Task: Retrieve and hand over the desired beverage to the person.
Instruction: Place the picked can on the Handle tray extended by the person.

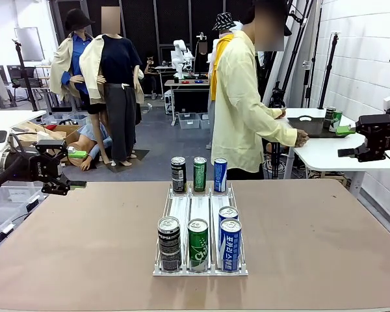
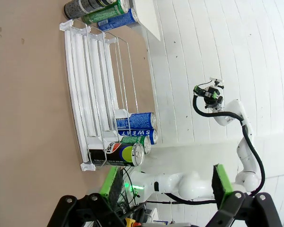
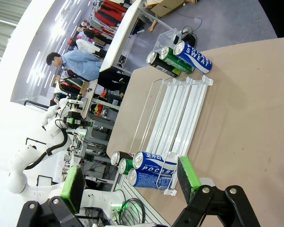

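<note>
Front view shows the brown bench spanning the whole near scene, with the person in a loose pale-yellow shirt standing beyond its far edge, turned to the right and resting a hand on a white side table there. At the middle of the bench sits a white three-lane can rack, running from far to near. Three cans stand upright at its far end: a black can, a green can and a blue can, left to right. At the near end stand a black Pepsi can, a green near can and a blue Pocari can, with one more blue can just behind the last in the right lane. Left tool hangs at the far left edge of the bench, well apart from the rack, its green-padded fingers spread wide with nothing between them; the left wrist view confirms this, both pads standing far apart and the rack lying beyond them. Right tool hovers at the right side above the white table, away from the cans; in the right wrist view its pads also stand wide and empty
</note>
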Controlling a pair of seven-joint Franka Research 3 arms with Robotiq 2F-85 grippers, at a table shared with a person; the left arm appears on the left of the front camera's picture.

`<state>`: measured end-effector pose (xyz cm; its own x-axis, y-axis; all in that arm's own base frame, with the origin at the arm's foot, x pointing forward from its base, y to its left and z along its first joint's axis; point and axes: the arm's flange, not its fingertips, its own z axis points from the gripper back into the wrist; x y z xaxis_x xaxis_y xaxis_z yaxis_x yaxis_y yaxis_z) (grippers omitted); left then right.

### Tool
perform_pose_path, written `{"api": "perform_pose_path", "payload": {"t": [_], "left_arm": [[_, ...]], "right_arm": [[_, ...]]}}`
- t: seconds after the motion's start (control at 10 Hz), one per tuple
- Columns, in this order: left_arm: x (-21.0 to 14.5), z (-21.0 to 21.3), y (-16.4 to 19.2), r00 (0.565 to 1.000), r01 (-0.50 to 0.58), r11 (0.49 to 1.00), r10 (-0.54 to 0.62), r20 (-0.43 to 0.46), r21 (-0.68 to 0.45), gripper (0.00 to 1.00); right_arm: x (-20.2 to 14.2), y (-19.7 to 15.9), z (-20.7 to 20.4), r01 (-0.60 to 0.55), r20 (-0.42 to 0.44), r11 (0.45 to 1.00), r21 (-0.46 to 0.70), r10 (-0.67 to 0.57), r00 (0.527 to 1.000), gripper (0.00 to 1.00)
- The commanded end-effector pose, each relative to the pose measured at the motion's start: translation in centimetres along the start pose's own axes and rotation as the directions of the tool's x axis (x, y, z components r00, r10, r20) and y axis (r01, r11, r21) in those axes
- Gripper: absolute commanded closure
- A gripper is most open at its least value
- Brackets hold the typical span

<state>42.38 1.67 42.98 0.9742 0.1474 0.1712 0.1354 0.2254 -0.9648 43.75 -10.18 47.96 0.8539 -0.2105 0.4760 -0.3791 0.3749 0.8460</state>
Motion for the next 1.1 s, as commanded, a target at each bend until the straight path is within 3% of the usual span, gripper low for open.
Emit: {"api": "perform_pose_path", "payload": {"t": [0.0,1.0], "left_arm": [[-0.32,0.12,-0.17,1.000,-0.007,1.000,0.006,0.010,0.014,0.00],[-0.32,0.12,-0.17,1.000,-0.007,1.000,0.006,0.010,0.014,0.00]], "right_arm": [[0.11,0.11,0.00,0.003,-0.001,1.000,0.010,-0.003,1.000,0.00],[0.11,0.11,0.00,0.003,-0.001,1.000,0.010,-0.003,1.000,0.00]]}}
